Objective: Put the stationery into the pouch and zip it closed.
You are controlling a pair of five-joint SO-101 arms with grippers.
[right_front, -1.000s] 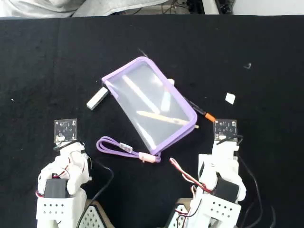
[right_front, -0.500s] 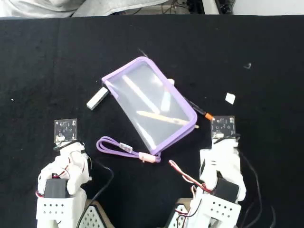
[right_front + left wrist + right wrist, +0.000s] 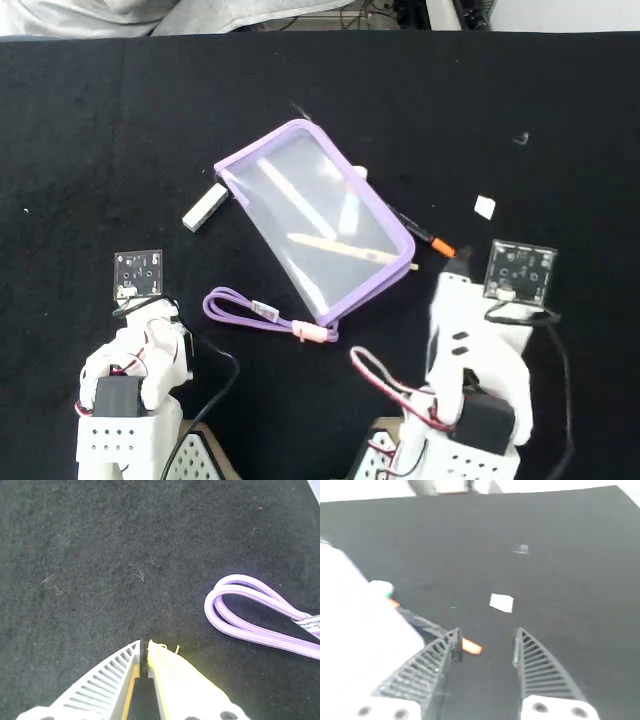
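The clear pouch (image 3: 315, 220) with purple trim lies slantwise mid-table; a wooden pencil (image 3: 340, 248) and a pale stick (image 3: 285, 195) show through its face. Its purple strap (image 3: 250, 305) loops toward the left arm (image 3: 140, 340); in the left wrist view my left gripper (image 3: 145, 647) is shut and empty just above the cloth, the strap (image 3: 250, 620) off to one side. A black pen with an orange tip (image 3: 425, 235) lies at the pouch's right edge. My right gripper (image 3: 485, 637) hangs open above that orange tip (image 3: 470, 647). A small white eraser (image 3: 485, 207) (image 3: 501, 602) lies beyond.
A white oblong piece (image 3: 205, 208) rests on the black cloth (image 3: 100, 130) at the pouch's upper left corner. Crumpled grey fabric (image 3: 150, 15) lies past the table's far edge. A tiny grey speck (image 3: 520, 139) sits at the far right.
The right arm has lifted and swung outward to the right, its camera board now farther right. The left arm, pouch and stationery have not moved.
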